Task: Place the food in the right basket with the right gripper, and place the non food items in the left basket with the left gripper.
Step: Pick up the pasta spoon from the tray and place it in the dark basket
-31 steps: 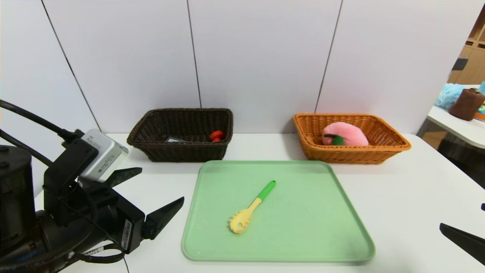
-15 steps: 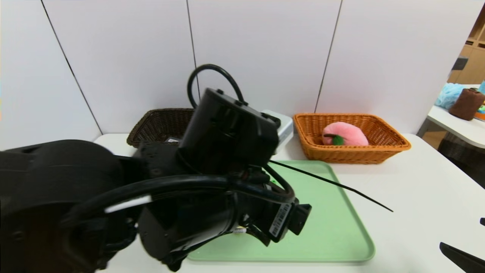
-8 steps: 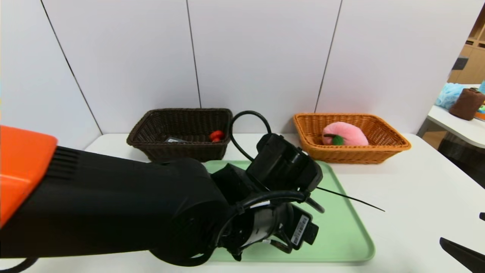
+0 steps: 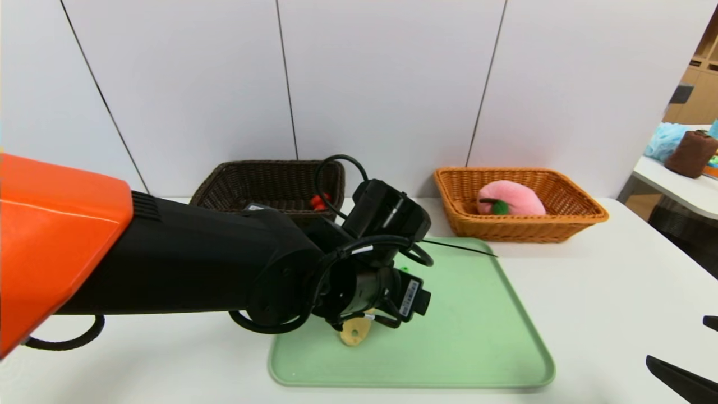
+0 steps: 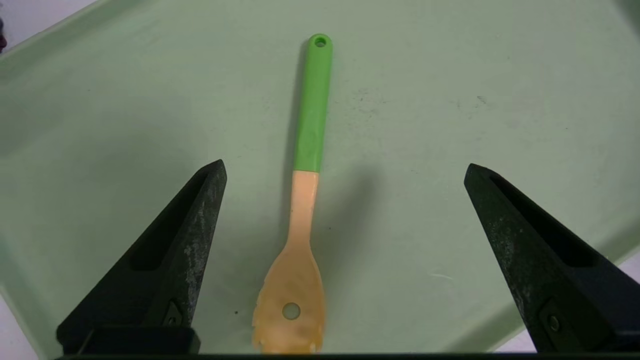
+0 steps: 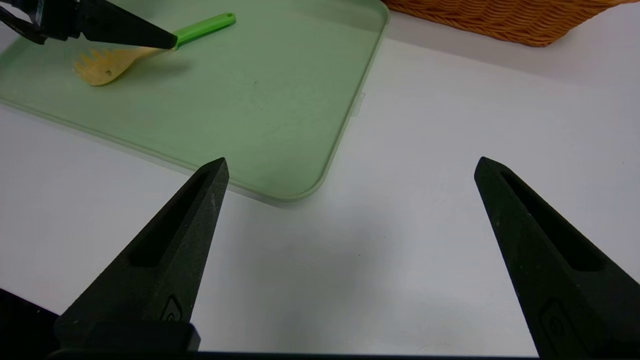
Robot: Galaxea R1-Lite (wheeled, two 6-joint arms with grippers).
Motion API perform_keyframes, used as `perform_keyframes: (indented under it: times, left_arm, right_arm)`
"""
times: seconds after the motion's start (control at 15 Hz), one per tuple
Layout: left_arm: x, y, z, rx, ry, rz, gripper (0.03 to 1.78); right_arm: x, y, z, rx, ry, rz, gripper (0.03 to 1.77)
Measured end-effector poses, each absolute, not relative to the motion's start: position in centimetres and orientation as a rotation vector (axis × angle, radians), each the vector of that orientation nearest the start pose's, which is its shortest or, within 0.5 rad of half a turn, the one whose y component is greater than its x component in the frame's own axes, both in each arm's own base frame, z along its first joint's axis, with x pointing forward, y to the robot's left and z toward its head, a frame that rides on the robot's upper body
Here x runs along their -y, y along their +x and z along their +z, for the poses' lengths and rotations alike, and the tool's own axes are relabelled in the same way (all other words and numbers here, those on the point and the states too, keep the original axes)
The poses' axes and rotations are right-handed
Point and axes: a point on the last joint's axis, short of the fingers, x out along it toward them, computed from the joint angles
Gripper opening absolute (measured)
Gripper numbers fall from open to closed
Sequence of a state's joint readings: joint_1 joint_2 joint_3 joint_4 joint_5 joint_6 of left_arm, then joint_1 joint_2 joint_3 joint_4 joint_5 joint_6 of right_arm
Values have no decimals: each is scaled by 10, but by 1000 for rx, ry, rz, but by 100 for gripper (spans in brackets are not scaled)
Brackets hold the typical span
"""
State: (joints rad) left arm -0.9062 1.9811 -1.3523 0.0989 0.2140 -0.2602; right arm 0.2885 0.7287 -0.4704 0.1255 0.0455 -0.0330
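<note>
Food: the pink plush peach is already lying inside the orange-tan basket at the right rear of the bench, so this part looks done.
Non-food, sorted: the small red duck and a corner of the grey case are showing inside the dark brown basket, behind the left arm.
Non-food, left: the pasta spoon is lying flat on the green tray, outside both baskets; it seems to be the last item.
Left gripper: it is hanging over the tray with its fingers spread wide, one on each side of the spoon, not touching it and holding nothing.
Alignment: in the left wrist view the spoon shaft is running between the two fingers, near the join of yellow and green.
Right gripper: it is resting idle at the right edge of the bench, fingers spread and empty, over bare surface just beside the tray corner.
Remaining: I judge that grasping the spoon and carrying it to the dark brown basket is all that is left.
</note>
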Motion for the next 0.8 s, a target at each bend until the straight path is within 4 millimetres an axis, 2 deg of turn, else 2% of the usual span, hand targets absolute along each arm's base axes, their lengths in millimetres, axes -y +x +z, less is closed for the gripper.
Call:
perform_keyframes:
  times: [0.53,0.8]
  left_arm:
    - [298,248,136,-820,213,-521,169]
    - [296,254,130,-834,216,-502,169]
  right_arm:
    - [-18,57,192,-362,-99,347,169]
    - [-19,58,192,-350,-98,349,169]
